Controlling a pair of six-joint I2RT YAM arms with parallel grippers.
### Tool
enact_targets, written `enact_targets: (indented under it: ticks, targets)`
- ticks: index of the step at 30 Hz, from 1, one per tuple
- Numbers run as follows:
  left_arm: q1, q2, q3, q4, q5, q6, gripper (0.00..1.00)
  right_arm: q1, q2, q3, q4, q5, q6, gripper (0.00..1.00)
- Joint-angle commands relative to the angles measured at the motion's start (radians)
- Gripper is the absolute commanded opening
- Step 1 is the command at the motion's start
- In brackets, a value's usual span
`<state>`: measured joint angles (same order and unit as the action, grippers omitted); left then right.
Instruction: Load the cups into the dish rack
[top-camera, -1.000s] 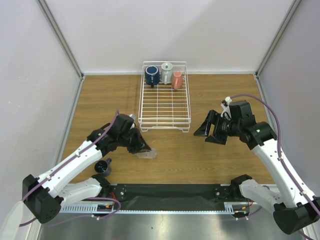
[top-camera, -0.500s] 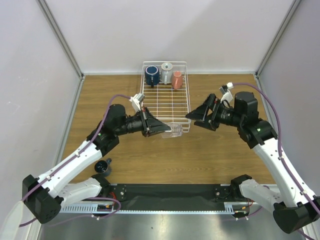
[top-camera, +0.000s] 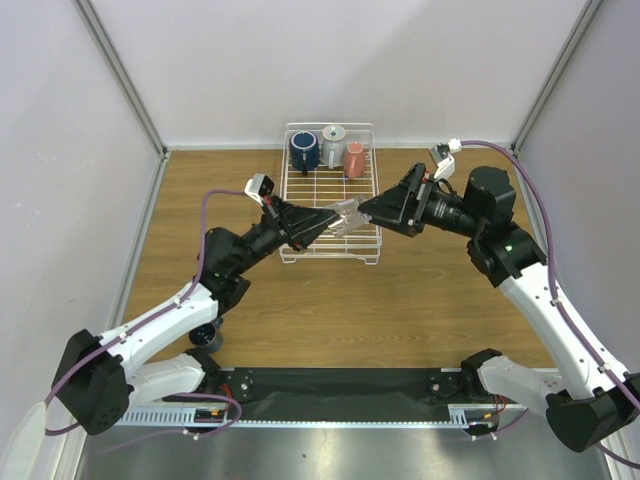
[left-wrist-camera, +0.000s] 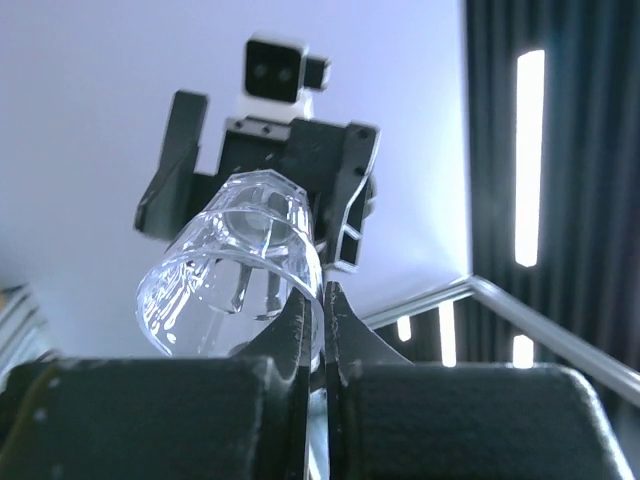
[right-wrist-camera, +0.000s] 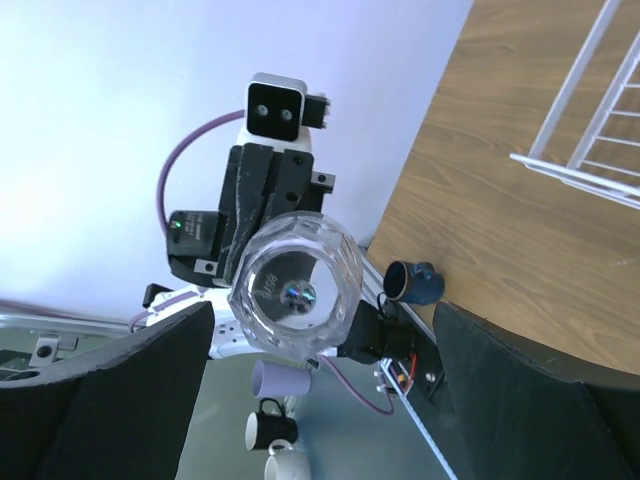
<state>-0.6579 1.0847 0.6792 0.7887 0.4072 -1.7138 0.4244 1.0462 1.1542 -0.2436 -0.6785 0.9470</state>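
Worktop (top-camera: 440, 300): wooden; it is enclosed by pale walls on three sides, and the arm bases are bolted at its near edge.
Rack (top-camera: 320, 195): white wire; it is set at the far middle of the worktop, long side running away from the arms.
Left arm: it is stretched up and toward the rack's near middle part.
Right arm: it is reached in from the right, pointed at the left arm.
Left claw (top-camera: 325, 222): it is clamped narrowly on the tumbler's wall near the rim, as seen in the left wrist view (left-wrist-camera: 318, 320).
Right claw (top-camera: 368, 212): its jaws are spread wide and nothing is held; the tumbler's base is faced by it and is seen between its fingers. Contact cannot be told.
Navy mug (top-camera: 305, 151): it is stood in the rack's far left corner.
Grey mug (top-camera: 333, 146): it is stood just beside the navy mug, at the rack's far middle.
Pink cup (top-camera: 354, 160): it is placed at the rack's far right, just beside the grey mug.
Tumbler (top-camera: 348, 217): clear glass; it is held in the air over the rack's near right part, tipped on its side, base toward the right claw (right-wrist-camera: 293, 287).
Blue cup (top-camera: 206, 332): it is left on the worktop near the left arm's base, well apart from the rack.
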Motion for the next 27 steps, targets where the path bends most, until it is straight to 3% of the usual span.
enact_targets:
  ticks: [1,9,27]
  targets:
    - [-0.003,0.017,-0.029,0.242,-0.111,-0.124,0.0,0.016,0.014,0.05,0.078,0.028,0.024,0.99]
    - [-0.034,0.032,-0.066,0.322,-0.225,-0.168,0.0,0.04,0.054,0.039,0.156,0.054,0.061,0.87]
    - [-0.082,0.043,-0.096,0.386,-0.268,-0.193,0.0,0.1,0.13,0.133,0.121,0.08,0.029,0.7]
